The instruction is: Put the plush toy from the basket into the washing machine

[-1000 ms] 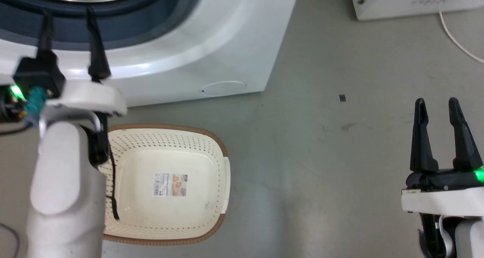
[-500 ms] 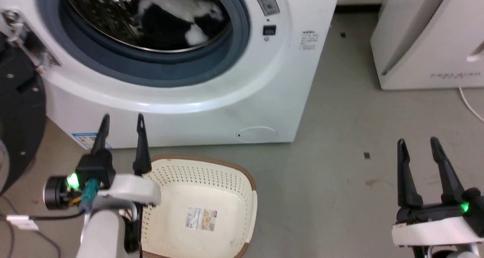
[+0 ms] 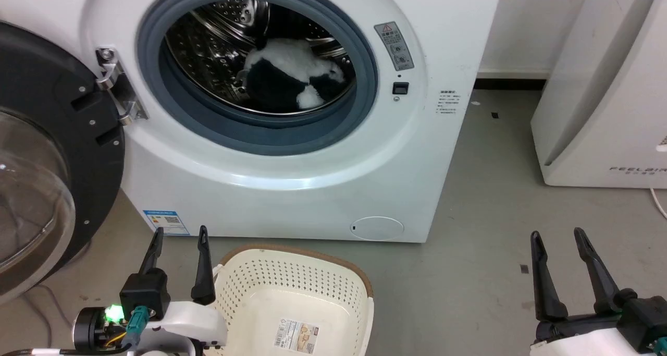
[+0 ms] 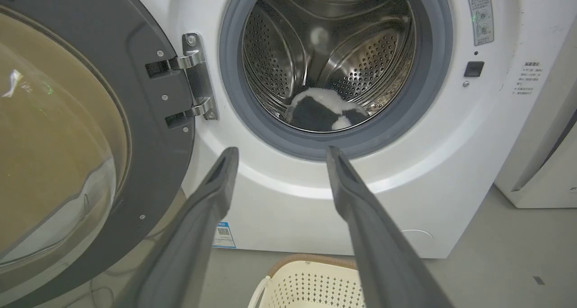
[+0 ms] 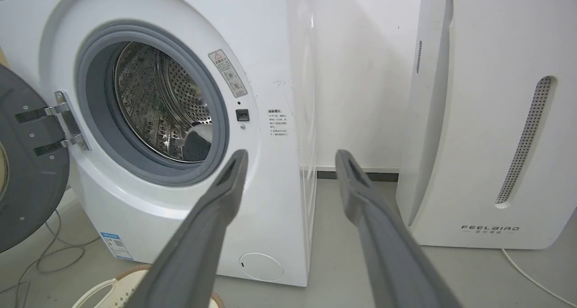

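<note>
**Deposit step appearing complete; both grippers standing empty.**

The left gripper (image 3: 180,232) is hanging with fingers spread and holding nothing, just beside the left rim of the basket (image 3: 312,252). The right gripper (image 3: 557,234) is likewise gaping empty, well apart over bare floor. The basket is showing no toy. The plush toy (image 3: 292,77) is lying on the drum floor of the washing machine (image 3: 292,189), near its front lip. Judgement: only closing the open door (image 3: 47,152) may be outstanding.

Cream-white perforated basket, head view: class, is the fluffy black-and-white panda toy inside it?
No; the basket holds only a sticker, while the panda toy lies in the steel drum.
</note>
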Available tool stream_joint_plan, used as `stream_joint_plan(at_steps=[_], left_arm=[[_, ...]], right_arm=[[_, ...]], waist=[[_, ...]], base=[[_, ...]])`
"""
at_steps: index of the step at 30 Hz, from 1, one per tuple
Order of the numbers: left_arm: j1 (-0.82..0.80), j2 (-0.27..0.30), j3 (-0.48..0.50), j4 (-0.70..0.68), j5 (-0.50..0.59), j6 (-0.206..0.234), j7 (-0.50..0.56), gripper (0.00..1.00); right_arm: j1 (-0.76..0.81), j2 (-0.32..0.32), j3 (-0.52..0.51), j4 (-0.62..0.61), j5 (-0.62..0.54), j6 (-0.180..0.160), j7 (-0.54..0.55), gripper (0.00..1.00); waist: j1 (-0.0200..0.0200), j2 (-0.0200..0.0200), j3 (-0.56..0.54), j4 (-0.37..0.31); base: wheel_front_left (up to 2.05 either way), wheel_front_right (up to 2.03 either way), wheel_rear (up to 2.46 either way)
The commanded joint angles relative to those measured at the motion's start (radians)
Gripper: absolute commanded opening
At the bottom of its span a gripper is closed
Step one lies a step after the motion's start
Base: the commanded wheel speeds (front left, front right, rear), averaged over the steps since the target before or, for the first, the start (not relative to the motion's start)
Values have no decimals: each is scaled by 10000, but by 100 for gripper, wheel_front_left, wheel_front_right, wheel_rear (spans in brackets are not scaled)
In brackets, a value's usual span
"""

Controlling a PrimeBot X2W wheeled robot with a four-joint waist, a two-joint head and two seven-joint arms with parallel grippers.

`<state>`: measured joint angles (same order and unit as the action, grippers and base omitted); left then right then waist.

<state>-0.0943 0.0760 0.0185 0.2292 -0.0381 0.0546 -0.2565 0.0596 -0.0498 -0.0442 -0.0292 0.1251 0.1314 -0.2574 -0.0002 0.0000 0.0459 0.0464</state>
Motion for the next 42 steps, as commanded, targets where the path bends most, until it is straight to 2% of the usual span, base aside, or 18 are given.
stream_joint_plan(at_steps=[1, 5, 6, 42], left_arm=[[87, -11, 24, 13, 14, 45, -53, 100], [193, -40, 59, 125, -3, -8, -53, 100], [75, -12, 31, 99, -4, -21, -1, 0], [305, -74, -47, -519, 96, -168, 672, 0]], right_arm=[[106, -4, 14, 40, -71, -7, -44, 100], [161, -4, 53, 106, -67, -7, -44, 100], [29, 0, 37, 81, -20, 0, 3, 0], [-138, 0, 138, 136, -337, -2, 673, 0]], waist=[[2, 0, -67, 71], [2, 0, -168, 159], [2, 0, -168, 158], [2, 0, -250, 0]], base=[[0, 0, 0], [0, 0, 0], [0, 0, 0], [0, 0, 0]])
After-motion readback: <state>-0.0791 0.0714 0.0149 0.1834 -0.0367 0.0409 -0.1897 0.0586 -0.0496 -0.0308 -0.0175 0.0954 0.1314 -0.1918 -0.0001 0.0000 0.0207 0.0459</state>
